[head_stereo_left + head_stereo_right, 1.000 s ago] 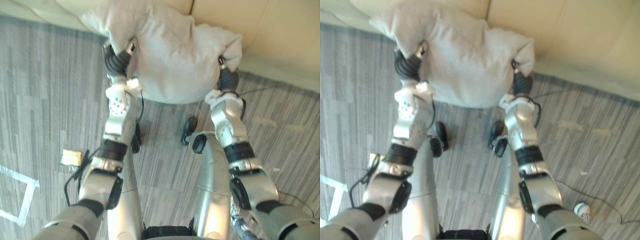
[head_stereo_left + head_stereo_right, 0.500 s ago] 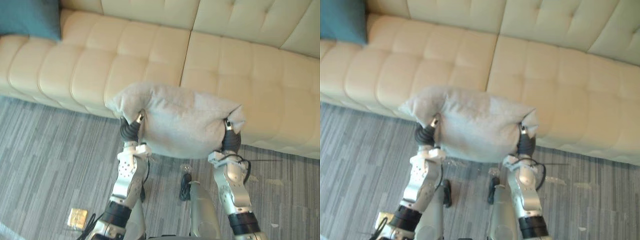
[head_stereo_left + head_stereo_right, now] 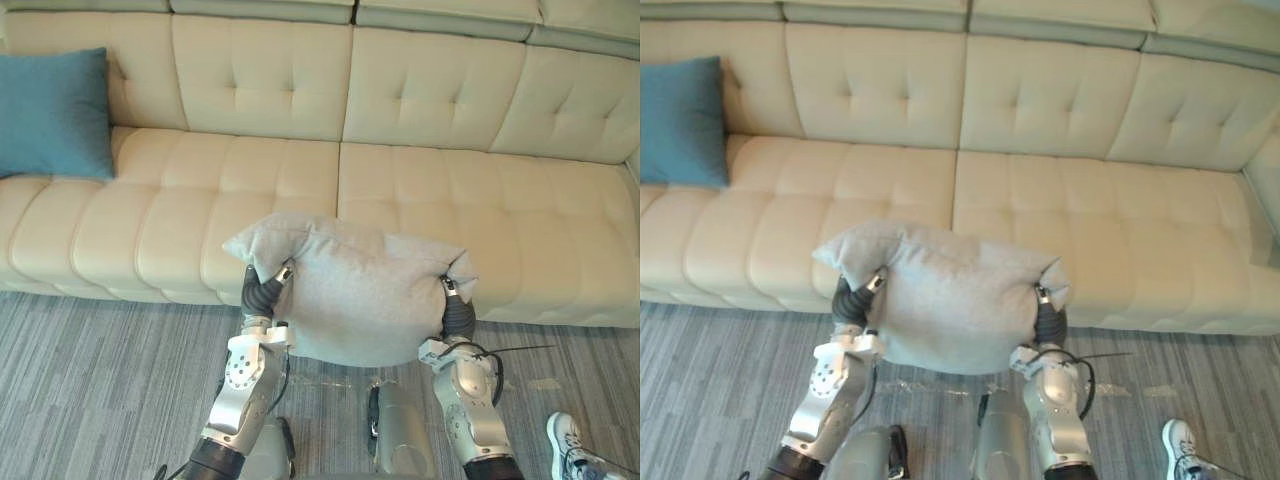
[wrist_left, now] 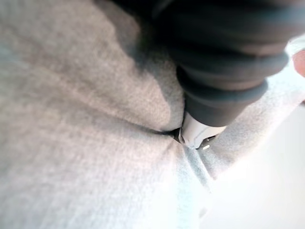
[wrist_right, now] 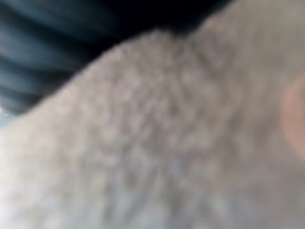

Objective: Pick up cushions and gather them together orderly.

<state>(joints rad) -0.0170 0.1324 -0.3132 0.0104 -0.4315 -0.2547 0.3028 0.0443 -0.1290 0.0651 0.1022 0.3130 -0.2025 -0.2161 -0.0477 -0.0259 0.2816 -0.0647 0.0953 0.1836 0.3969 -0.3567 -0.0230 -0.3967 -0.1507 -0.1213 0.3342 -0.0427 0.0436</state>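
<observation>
A grey cushion (image 3: pixel 360 300) hangs in the air in front of the cream sofa (image 3: pixel 430 190), carried between my two hands. My left hand (image 3: pixel 260 292) presses into its left side under a bunched corner. On the opposite side my right hand (image 3: pixel 458 318) sinks into the cloth. Grey cloth (image 4: pixel 95 143) lies right against the left hand's dark cover (image 4: pixel 228 71) in the left wrist view, and the right wrist view has the same cloth (image 5: pixel 167 143) up close. A teal cushion (image 3: pixel 52 112) leans upright against the sofa's back at its far left end.
The long sofa spans the whole width, its seat bare apart from the teal cushion. Grey striped carpet (image 3: pixel 90 380) lies in front of it. A person's white shoe (image 3: pixel 568 445) stands on the carpet at the lower right.
The camera has swung up from the floor to the sofa, bringing its back and the teal cushion into view. The grey cushion stays between both hands, now held before the sofa's seat.
</observation>
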